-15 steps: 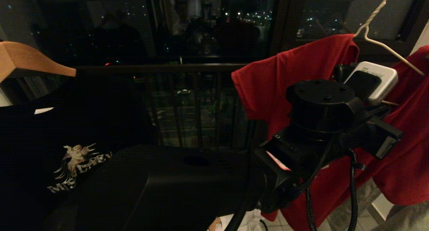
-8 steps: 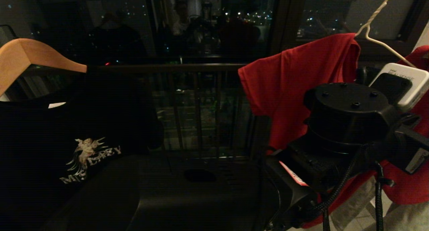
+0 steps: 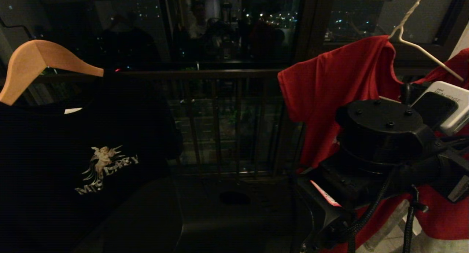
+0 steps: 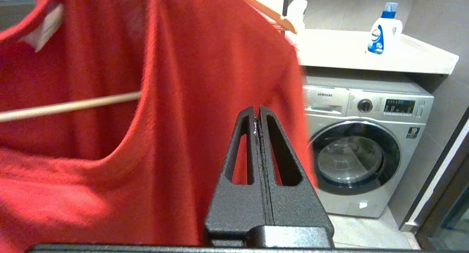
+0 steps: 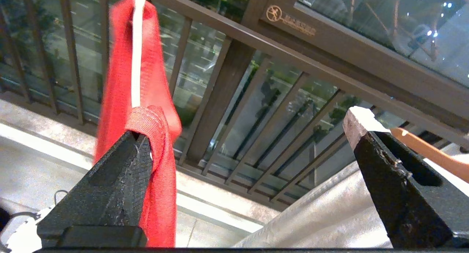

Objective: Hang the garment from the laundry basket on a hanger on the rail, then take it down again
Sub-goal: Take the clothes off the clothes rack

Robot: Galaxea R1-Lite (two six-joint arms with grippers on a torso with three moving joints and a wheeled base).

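left wrist view: i'm keeping the clenched, empty left gripper (image 4: 259,113) beside the garment (image 4: 183,62), nudging it gently along the hanger (image 4: 69,105); right gripper (image 5: 249,143) gaping wide.

Red T-shirt up on the wire hanger

The garment (image 3: 329,99) drapes over the thin white hanger (image 3: 421,49), collar sagging open just beside the closed left claw (image 4: 258,113), hanger bar crossing inside the neckline.
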